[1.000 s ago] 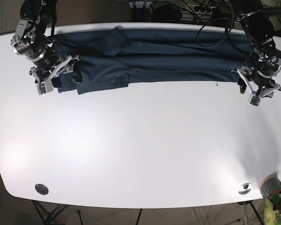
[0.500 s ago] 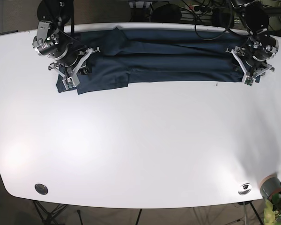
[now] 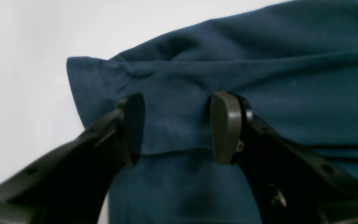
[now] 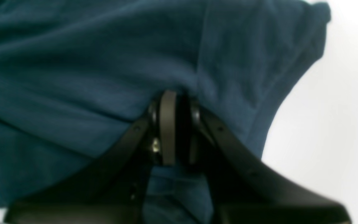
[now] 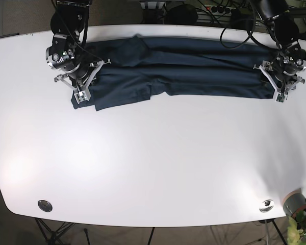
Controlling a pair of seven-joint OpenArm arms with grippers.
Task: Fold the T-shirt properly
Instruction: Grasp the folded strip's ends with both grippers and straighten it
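Right gripper (image 5: 80, 88), at the left of the base view: jaws pressed together, with a pinch of the T-shirt (image 5: 178, 71) clamped between them; in the right wrist view (image 4: 174, 124) dark cloth bunches directly over the tips and a hemmed edge drops away just beyond them.

The T-shirt lies as a long, narrow dark-blue band along the far side of the white surface (image 5: 153, 153), stretched from one gripper to the other, with wrinkles and a loose flap hanging toward the near side close to the right gripper.

Left gripper (image 5: 280, 87), at the right of the base view: jaws apart, tips resting on the cloth with a folded layer edge (image 3: 172, 151) running between them; a free corner lies just outside one jaw.

Judgement: the cloth is light, soft and limp. It will sag and crease unless held at both ends, so corners and layered hems are the sound places to grip.

Room: the surface in front of both jaws is bare and wide. The far edge sits close behind the band, with cables beyond it.
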